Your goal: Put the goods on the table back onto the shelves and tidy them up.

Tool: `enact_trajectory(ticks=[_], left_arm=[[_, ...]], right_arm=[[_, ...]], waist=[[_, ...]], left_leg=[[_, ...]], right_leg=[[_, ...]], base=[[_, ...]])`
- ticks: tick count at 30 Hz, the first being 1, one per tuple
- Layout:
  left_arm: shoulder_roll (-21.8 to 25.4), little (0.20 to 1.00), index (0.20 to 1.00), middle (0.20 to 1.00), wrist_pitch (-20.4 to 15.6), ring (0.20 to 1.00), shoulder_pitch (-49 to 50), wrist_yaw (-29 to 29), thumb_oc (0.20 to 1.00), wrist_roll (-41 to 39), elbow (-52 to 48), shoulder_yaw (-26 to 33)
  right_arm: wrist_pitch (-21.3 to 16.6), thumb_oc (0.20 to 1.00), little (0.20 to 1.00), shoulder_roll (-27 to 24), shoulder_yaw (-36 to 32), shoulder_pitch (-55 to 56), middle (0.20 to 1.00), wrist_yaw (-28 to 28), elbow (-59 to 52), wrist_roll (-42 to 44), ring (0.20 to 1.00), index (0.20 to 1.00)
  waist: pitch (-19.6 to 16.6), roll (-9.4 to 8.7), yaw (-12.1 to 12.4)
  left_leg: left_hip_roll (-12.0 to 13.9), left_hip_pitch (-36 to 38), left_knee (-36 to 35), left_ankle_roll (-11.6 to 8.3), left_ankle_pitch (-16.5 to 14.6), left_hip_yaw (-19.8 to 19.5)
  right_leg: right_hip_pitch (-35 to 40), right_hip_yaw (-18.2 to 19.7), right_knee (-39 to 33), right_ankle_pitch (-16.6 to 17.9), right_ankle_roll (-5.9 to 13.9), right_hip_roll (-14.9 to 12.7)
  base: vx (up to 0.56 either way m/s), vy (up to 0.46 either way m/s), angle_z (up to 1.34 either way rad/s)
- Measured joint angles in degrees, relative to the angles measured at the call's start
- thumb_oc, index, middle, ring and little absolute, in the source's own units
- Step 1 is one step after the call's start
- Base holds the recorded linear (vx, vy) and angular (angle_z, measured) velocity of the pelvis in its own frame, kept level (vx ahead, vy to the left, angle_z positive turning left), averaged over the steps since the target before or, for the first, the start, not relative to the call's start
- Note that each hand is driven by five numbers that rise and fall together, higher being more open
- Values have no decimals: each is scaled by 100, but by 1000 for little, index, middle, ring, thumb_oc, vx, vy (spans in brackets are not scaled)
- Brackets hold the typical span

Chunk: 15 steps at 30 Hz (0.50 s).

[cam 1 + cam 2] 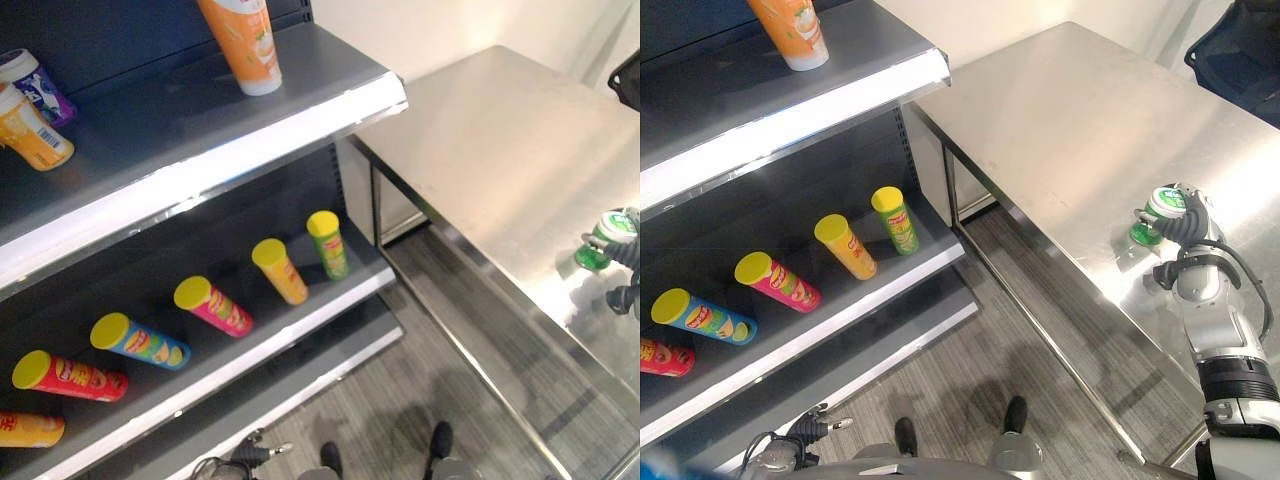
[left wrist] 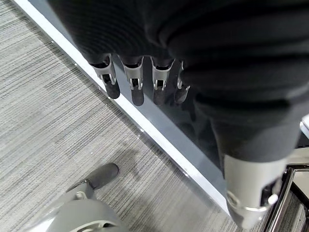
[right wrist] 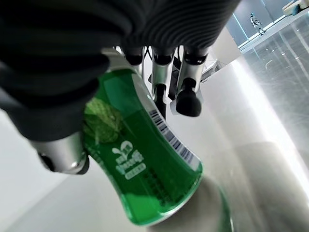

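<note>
Green bottle [image 1: 1162,212]: upright on the steel worktop [image 1: 1060,130], well right of the shelf unit [image 1: 200,130], at the worktop's near-right part.
Shelf unit: an orange bottle [image 1: 243,42] stands on the upper shelf; capped tubes [image 1: 280,270] stand on the one below.
Left hand [image 2: 145,82]: fingers relaxed and straight, holding nothing, hanging by the shelf unit's base.
Right hand [image 1: 1188,228]: fingers [image 3: 187,92] and thumb curled round the green bottle.
Risk: the hold looks high on a smooth body; the bottle could slip or tip while carried towards the shelf unit.

bright overhead light; glare on the steel table [image 1: 1080,130]; dim lower shelf [image 1: 300,310] recess
</note>
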Motion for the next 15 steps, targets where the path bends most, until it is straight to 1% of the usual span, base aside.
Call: enact_trajectory(ticks=[2, 5, 8, 11, 12, 14, 15], left_arm=[[-1, 1000, 1000, 1000, 0, 1000, -2, 0, 1000, -1, -3, 13], [-2, 1000, 1000, 1000, -3, 1000, -2, 6, 1000, -2, -26, 108], [-3, 1000, 1000, 1000, -7, 1000, 18, 6, 1000, -4, -108, 232], [-11, 1000, 1000, 1000, -20, 1000, 53, 2, 1000, -12, -111, 276], [-25, 1000, 1000, 1000, -16, 1000, 88, -1, 1000, -14, -109, 274], [-48, 1000, 1000, 1000, -20, 1000, 193, -9, 1000, -17, -104, 285], [-59, 1000, 1000, 1000, -19, 1000, 242, -9, 1000, -18, -101, 288]], right_arm=[[-32, 200, 200, 2, -70, 107, 200, 0, -285, 56, 200, 200], [-214, 200, 200, 1, -326, 220, 200, -4, -820, 111, 200, 200], [-421, 200, 200, 0, -486, 255, 200, -1, -1333, 287, 200, 200], [-681, 200, 200, -2, -523, 255, 200, 103, -1776, 455, 200, 200], [-802, 200, 200, -4, -528, 243, 200, 124, -1866, 503, 200, 200], [-883, 200, 200, -4, -497, 137, 200, 198, -1869, 638, 200, 200], [-885, 200, 200, -4, -457, 81, 200, 247, -1869, 740, 200, 200]], waist=[[-2, 4, -5], [-8, 12, -13], [-11, 18, 13], [-42, 36, 94], [-55, 44, 157], [-71, 65, 294], [-74, 68, 316]], left_leg=[[4, 33, 0, 0, 0, -10], [21, 56, 9, 1, 1, -81], [81, 134, 8, -50, 33, -200], [177, 151, 16, -85, 52, -411], [215, 156, 17, -115, 72, -457], [275, 120, 37, -134, 82, -492], [296, 123, 55, -138, 79, -519]], right_leg=[[43, -9, 0, -7, 1, 2], [115, -69, 0, -27, -1, 0], [280, -190, 0, -78, -24, 73], [458, -377, 0, -185, -65, 135], [482, -423, 4, -232, -75, 175], [500, -462, 7, -260, -94, 267], [529, -479, 11, -273, -102, 285]], base=[[-3, -20, 2], [1, -52, 11], [17, -87, 21], [0, -73, 30], [30, -118, 20], [26, -112, 9], [-3, -53, 23]])
